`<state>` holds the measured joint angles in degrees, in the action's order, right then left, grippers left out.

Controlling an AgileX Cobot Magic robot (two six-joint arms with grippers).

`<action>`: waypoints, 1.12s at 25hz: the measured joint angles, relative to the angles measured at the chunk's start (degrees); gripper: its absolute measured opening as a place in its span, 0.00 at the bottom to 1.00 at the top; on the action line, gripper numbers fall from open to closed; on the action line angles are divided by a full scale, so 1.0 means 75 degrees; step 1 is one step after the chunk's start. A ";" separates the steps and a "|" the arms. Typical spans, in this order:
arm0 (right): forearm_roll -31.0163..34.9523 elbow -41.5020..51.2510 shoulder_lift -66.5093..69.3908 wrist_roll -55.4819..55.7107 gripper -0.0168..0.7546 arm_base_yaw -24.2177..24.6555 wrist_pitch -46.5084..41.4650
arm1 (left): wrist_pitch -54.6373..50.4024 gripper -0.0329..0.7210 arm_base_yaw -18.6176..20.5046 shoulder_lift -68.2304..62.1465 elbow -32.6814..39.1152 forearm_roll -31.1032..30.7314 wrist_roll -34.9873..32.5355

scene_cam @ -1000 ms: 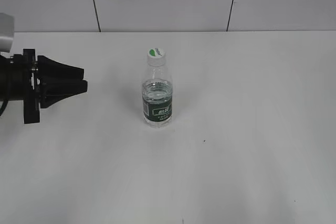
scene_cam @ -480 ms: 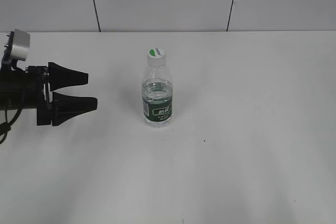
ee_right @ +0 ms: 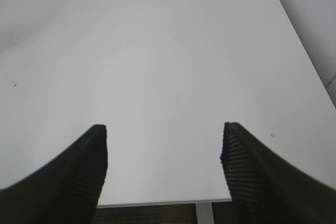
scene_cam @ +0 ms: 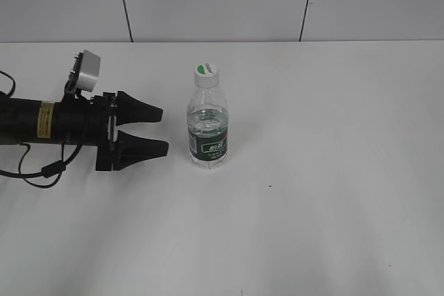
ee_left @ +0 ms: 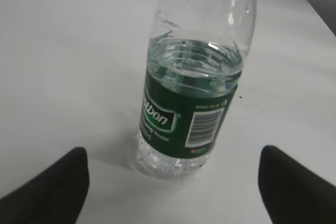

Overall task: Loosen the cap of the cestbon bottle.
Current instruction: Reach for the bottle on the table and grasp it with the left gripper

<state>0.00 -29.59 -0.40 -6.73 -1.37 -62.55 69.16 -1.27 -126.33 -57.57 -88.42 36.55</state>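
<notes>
The cestbon bottle (scene_cam: 208,129) stands upright on the white table, clear with a dark green label. Its white cap (scene_cam: 205,71) with a green mark sits on top. My left gripper (scene_cam: 163,129) is open, lying level at label height just left of the bottle, not touching it. In the left wrist view the bottle (ee_left: 191,103) fills the middle, between and beyond the two open fingertips (ee_left: 170,174); the cap is cut off at the top edge. My right gripper (ee_right: 164,142) is open and empty over bare table near its edge; it is out of the exterior view.
The white table (scene_cam: 333,171) ends at a grey panelled wall (scene_cam: 222,1) behind. In the right wrist view the table's edge (ee_right: 157,201) and a leg show below the fingers.
My left arm has moved right toward the bottle, and its jaws have opened from nearly shut. The bottle has not moved.
</notes>
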 joint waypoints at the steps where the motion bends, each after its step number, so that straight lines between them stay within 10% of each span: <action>1: 0.0000 0.0000 0.0000 0.0000 0.70 0.0000 0.0000 | 0.0000 0.83 -0.0077 -0.0115 -0.0109 0.0000 0.0006; 28: 0.0000 0.0000 0.0000 0.0000 0.70 0.0000 0.0000 | 0.0006 0.82 -0.1647 -0.1445 -0.2172 0.0164 0.0766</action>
<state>0.00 -29.59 -0.40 -6.73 -1.37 -62.55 69.20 -13.62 -137.17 -73.86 -87.19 42.30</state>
